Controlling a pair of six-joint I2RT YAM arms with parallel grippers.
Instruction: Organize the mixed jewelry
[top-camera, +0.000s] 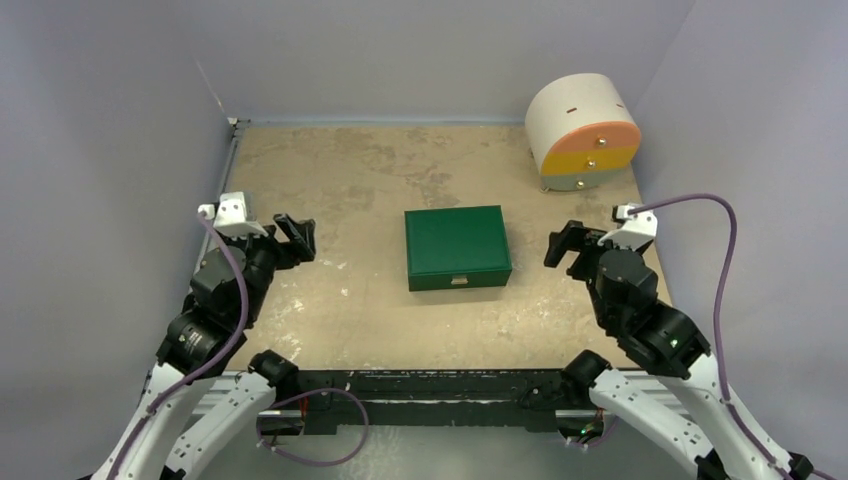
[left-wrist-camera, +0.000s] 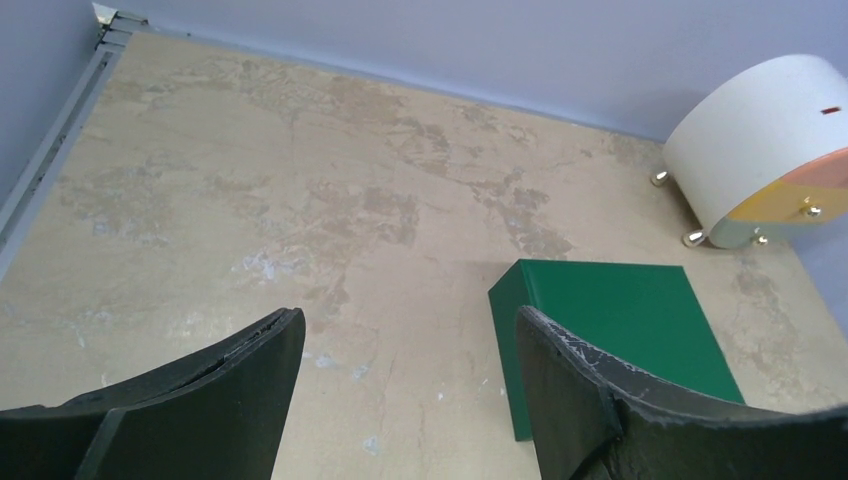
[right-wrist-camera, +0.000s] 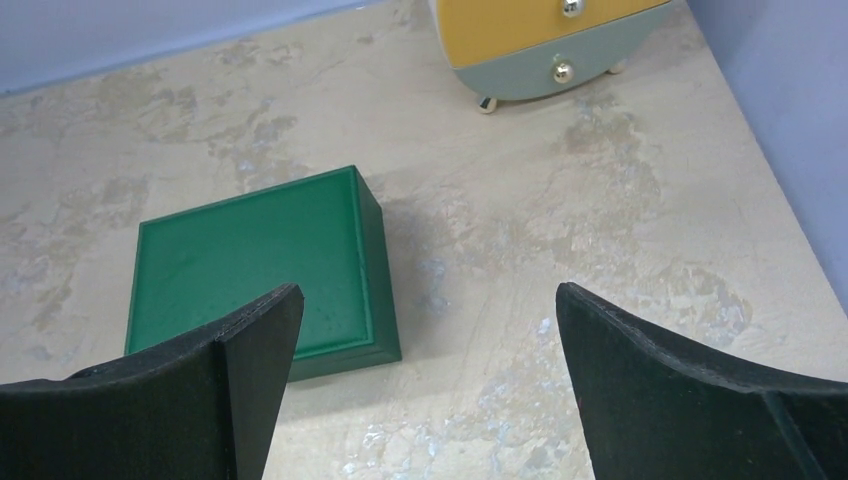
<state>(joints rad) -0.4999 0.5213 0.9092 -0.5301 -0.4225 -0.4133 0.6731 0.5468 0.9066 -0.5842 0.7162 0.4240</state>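
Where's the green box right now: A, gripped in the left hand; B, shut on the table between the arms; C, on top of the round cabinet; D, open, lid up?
B: the green box lies shut on the table, with the left hand and right hand open and clear of it.

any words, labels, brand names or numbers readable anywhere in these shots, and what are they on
No text can be read anywhere.
On the green box: plain lid, no print; the pale tab on its front is too small to read.
On the round drawer cabinet: only short dashes on its white top, no letters.
On the table: stains only.
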